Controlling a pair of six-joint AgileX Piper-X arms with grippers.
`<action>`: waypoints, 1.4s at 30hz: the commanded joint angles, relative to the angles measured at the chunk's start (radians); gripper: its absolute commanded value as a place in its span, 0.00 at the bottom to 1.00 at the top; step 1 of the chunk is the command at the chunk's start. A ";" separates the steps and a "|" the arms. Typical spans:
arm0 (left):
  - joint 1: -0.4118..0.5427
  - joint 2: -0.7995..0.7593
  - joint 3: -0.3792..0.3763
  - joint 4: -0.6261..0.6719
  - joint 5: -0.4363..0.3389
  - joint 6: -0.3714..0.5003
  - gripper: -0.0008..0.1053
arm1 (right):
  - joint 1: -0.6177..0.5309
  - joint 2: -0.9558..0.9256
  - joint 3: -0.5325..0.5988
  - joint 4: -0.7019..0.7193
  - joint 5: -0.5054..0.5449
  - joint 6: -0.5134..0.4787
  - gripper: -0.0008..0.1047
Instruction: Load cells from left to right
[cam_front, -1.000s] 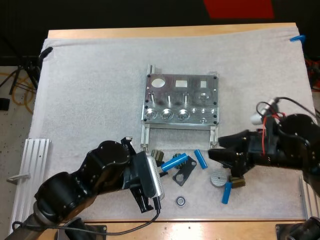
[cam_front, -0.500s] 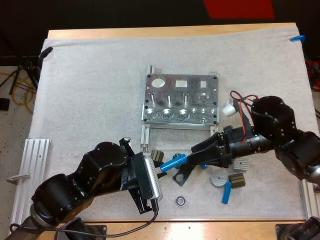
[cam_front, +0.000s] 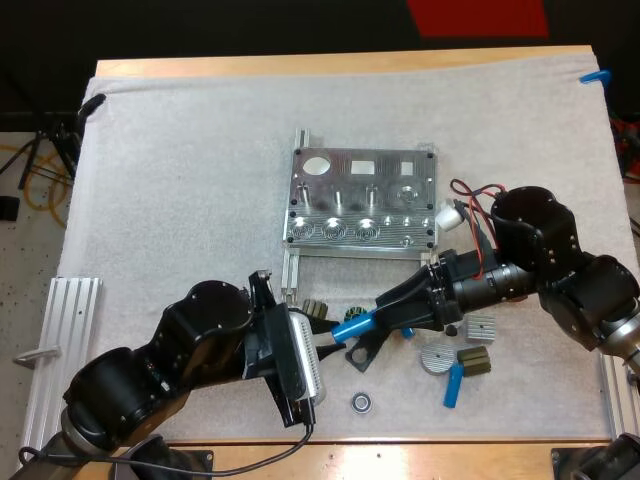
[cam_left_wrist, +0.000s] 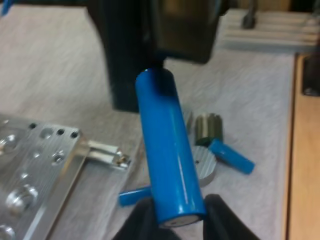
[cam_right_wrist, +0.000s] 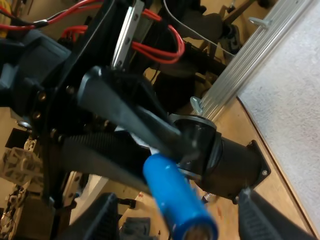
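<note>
- The left gripper (cam_front: 322, 343) is clamped on one end of a blue cylinder (cam_front: 352, 325). Its two fingers (cam_left_wrist: 142, 222) press the sides, and in the left wrist view the cylinder (cam_left_wrist: 170, 155) rises tilted away from them.
- The held cylinder hangs over the white mat (cam_front: 180, 180), just in front of the metal fixture (cam_front: 362, 205) and clear of it, above a black bracket (cam_front: 368, 352).
- The right gripper (cam_front: 385, 315) is at the cylinder's other end. In the right wrist view its fingers (cam_right_wrist: 102, 217) stand wide apart on either side of the cylinder (cam_right_wrist: 177, 195), with a gap on both sides (straddling it, not pinching it).
- In the left wrist view the right gripper (cam_left_wrist: 155, 45) is a dark mass covering the cylinder's far end, so whether anything touches there cannot be made out.
- A second blue cylinder (cam_left_wrist: 134, 196) lies on the mat near the fixture's corner. The held cylinder cuts off part of it.
- A third blue cylinder (cam_front: 453, 385) lies beside a round metal disc (cam_front: 436, 358) and a small dark knurled part (cam_front: 474, 360), well apart from the fixture.
- A toothed dark part (cam_front: 315, 310) sits at the left gripper's edge, partly covered by it.
- A small ring (cam_front: 361, 402) lies near the mat's near edge.
- A ribbed metal piece (cam_front: 482, 327) lies beside the right arm, in full view.
</note>
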 joint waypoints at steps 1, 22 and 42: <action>0.000 -0.002 -0.008 -0.024 0.032 -0.001 0.01 | 0.001 0.000 -0.009 -0.016 -0.015 -0.005 0.50; 0.000 0.000 -0.008 -0.077 0.035 -0.001 0.01 | 0.001 0.000 -0.009 -0.029 -0.080 0.009 0.01; 0.015 -0.017 -0.057 0.102 -0.312 -0.073 0.75 | 0.001 0.000 -0.046 -0.044 0.193 0.054 0.01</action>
